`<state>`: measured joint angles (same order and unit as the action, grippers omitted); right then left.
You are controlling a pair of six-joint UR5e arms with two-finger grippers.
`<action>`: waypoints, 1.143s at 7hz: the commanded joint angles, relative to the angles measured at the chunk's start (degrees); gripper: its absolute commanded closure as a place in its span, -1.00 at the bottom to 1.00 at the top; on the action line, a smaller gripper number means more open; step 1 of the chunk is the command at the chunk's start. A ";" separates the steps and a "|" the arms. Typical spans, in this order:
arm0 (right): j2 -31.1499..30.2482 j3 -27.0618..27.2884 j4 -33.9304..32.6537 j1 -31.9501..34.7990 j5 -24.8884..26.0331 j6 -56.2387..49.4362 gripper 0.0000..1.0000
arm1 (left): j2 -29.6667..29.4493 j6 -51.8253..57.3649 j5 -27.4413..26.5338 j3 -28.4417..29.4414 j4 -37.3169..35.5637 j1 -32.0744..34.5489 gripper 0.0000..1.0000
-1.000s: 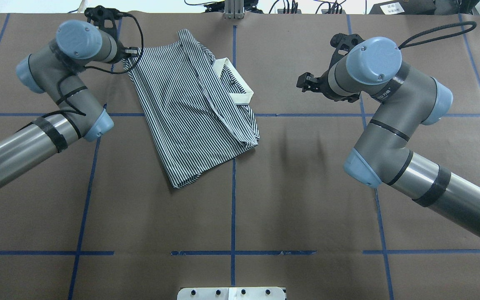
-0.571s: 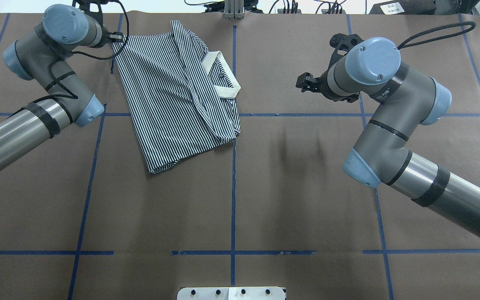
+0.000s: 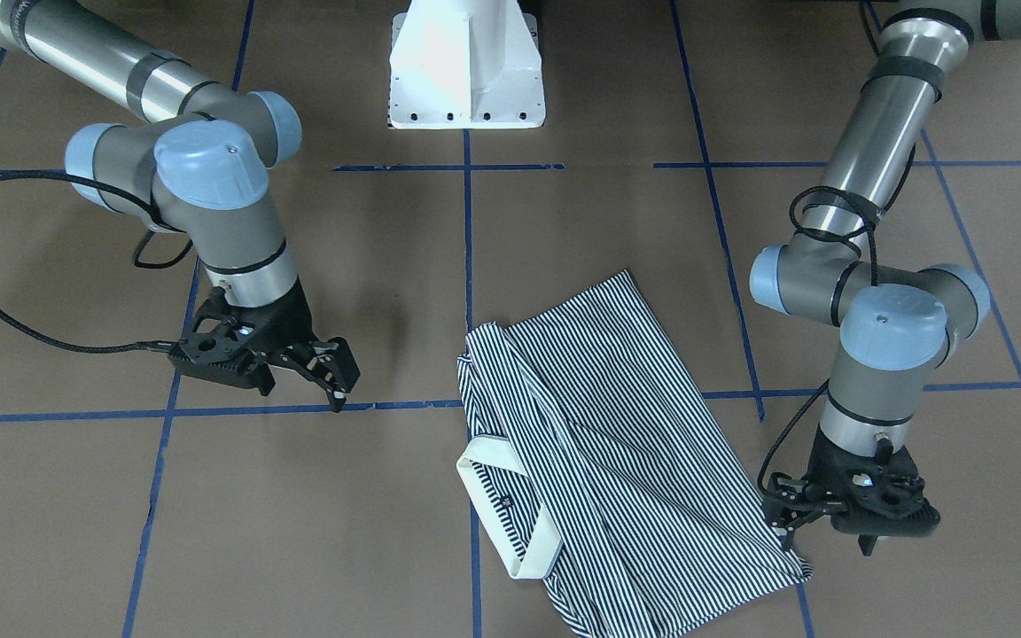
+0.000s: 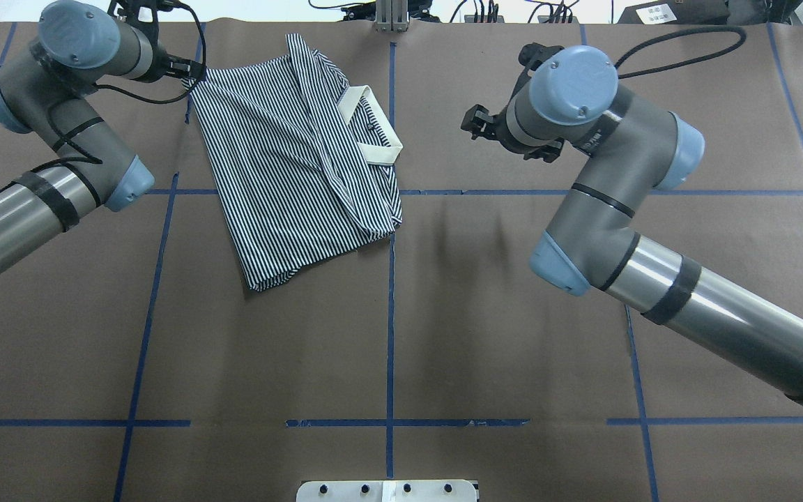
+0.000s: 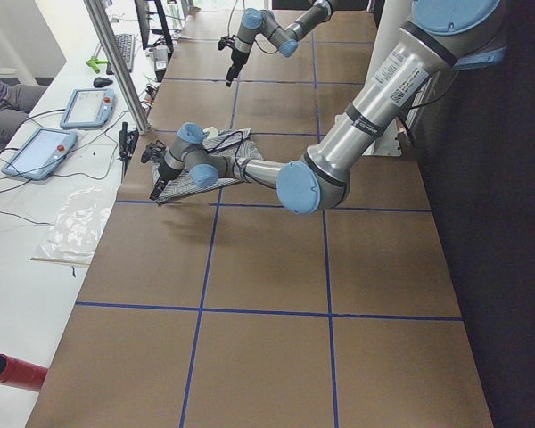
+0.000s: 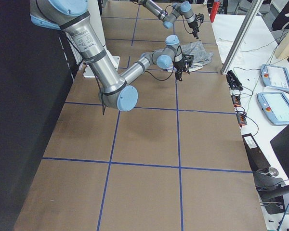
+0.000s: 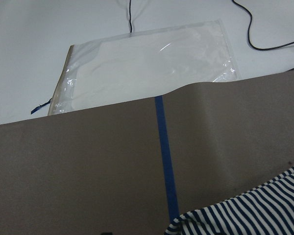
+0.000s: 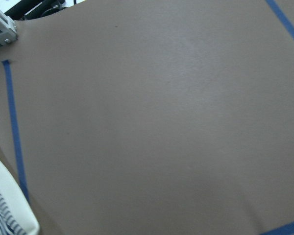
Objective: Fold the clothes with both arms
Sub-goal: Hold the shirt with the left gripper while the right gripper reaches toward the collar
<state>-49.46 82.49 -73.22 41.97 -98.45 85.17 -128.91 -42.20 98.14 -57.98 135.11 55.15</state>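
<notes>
The striped polo shirt (image 4: 290, 153) lies folded lengthwise on the brown table, left of centre at the far side, with its white collar (image 4: 373, 132) turned out to the right. In the front view, the shirt (image 3: 617, 461) has my left gripper (image 3: 785, 523) at its far-left corner, fingers apart, low over the fabric edge. From overhead that gripper (image 4: 189, 70) sits at the same corner. The left wrist view shows the shirt's striped edge (image 7: 245, 215) flat on the table, and the plastic bag beyond. My right gripper (image 4: 475, 125) hangs open and empty to the right of the collar, also seen from the front (image 3: 338, 381).
The white pedestal base (image 3: 466, 71) stands at the robot's side of the table. Blue tape lines (image 4: 389, 279) grid the brown cover. Past the far edge lie a clear plastic bag (image 7: 147, 68) and control tablets (image 5: 36, 152). A person (image 5: 0, 98) sits beyond them.
The left arm dragged the shirt left and toward the far edge, then swung further left while the shirt stayed put. The right arm has moved left, toward the collar.
</notes>
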 commanded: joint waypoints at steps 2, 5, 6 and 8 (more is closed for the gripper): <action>14.01 -20.75 11.24 -3.55 8.96 8.60 -1.00 | 1.64 0.55 1.09 -2.67 0.07 0.05 -1.00; 18.43 -27.11 11.43 -8.21 14.95 10.01 -0.61 | 1.73 0.54 1.18 -2.93 0.15 0.05 -1.00; 18.44 -27.30 11.43 -8.57 14.95 10.01 -0.37 | 1.82 0.54 1.18 -3.02 0.15 0.05 -1.00; 18.53 -28.35 11.52 -8.92 14.95 10.10 -0.31 | 1.91 0.54 1.18 -3.10 0.15 0.05 -1.00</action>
<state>-31.04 54.66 -61.73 33.23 -83.55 95.23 -127.04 -41.66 99.31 -61.01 135.26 55.20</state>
